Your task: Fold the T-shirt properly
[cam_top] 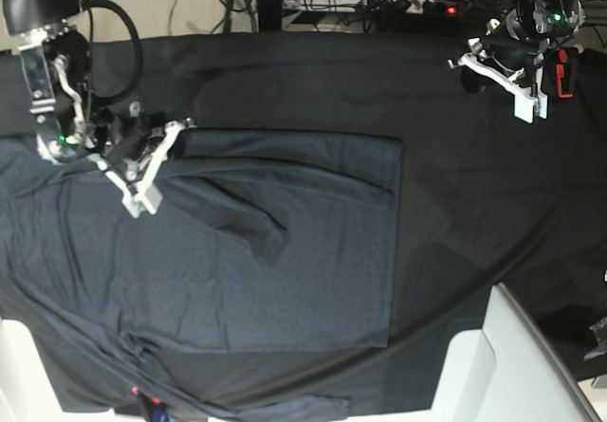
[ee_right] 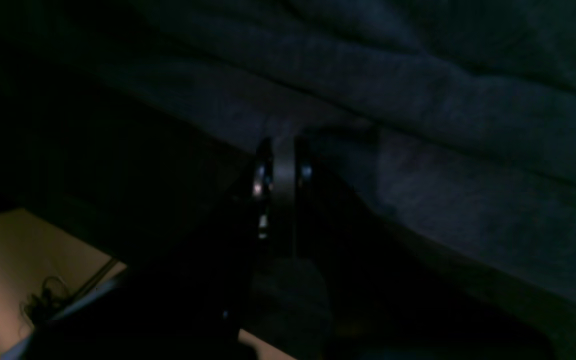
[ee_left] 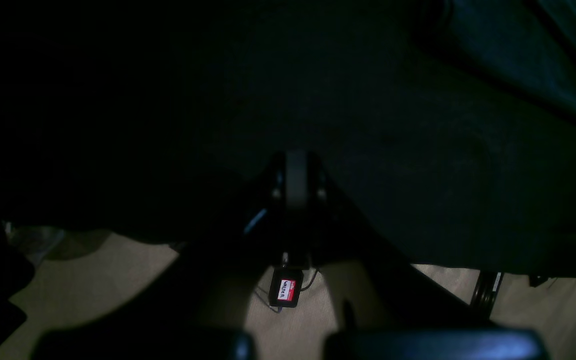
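My right tool [cam_top: 142, 171], closed and empty, hovers over the T-shirt [cam_top: 285, 251] lying partly folded on the black-covered table [cam_top: 474, 175], while my left tool [cam_top: 517, 76], likewise closed, waits clear at the far corner.

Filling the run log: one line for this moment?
T-shirt: partly folded, flat | right gripper: shut, over shirt | left gripper: shut, off shirt
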